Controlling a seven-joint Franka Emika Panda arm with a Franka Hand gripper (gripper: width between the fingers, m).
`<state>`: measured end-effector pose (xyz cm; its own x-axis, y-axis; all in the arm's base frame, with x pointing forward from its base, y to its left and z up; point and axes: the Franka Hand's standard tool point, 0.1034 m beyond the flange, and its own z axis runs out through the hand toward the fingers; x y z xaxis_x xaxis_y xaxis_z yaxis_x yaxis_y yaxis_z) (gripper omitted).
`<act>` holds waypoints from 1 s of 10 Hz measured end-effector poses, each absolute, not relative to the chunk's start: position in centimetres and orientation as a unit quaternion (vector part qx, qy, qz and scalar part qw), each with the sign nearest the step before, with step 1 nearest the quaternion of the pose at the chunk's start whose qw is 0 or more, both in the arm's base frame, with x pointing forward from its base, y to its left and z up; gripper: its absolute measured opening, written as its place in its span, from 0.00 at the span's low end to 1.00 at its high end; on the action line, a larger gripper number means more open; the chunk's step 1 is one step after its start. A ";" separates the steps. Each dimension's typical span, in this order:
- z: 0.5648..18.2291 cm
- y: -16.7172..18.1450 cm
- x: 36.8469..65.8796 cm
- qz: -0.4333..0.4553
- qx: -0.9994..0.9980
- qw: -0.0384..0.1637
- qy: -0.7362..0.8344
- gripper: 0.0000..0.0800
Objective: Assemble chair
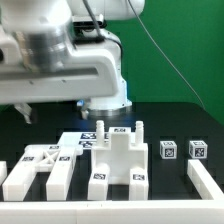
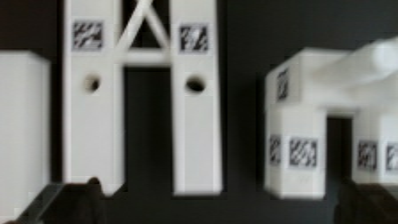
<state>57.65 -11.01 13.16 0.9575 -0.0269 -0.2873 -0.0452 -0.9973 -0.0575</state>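
Chair (image 1: pixel 120 160): not assembled; white tagged pcs lie loose on the black table (image 1: pixel 165 192).
Slotted block: centre of the ext. view, upright posts on top, edges free on both sides.
Flat slab (image 1: pixel 85 140): just behind the block, toward the ext. view's left, partly under the arm.
Frame pc (image 1: pixel 35 172): at the ext. view's left, near the block, dark gap between.
Small cubes (image 1: pixel 168 150) (image 1: pixel 198 150): at the ext. view's right, apart from each other and from the block.
Edge pc (image 1: pixel 207 185): cut off by the ext. view's right border.
Two-rail pc (image 2: pixel 86 110): wrist view, one hole per rail, tags at one end, open slot between the rails.
Neighbour pc (image 2: pixel 329 110): beside the rails, black strip of table between.
Gripper (image 2: pixel 222 207): jaws spread wide, nothing between them; two dark fingers (image 2: pixel 75 203) blurred at the picture's edge.
Arm (image 1: pixel 60 60): hangs over the rear of the layout, clear of the pcs.
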 end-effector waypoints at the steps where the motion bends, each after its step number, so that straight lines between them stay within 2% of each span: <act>1: 12.7 -11.7 56.2 0.133 -0.990 0.032 0.030 0.81; 2: 12.3 -12.1 56.1 0.101 -0.994 0.031 0.042 0.81; 3: 12.5 -12.2 56.7 0.054 -0.997 0.023 0.041 0.81; 6: 11.9 -12.2 56.6 0.035 -0.998 0.018 0.054 0.81; 7: 10.0 -12.0 56.3 0.024 -0.995 0.021 0.096 0.81; 10: 7.9 -11.0 55.9 0.034 -0.992 0.021 0.121 0.81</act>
<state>55.87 -11.01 7.86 0.9685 -0.2380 -0.0733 -0.2409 -0.9700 -0.0325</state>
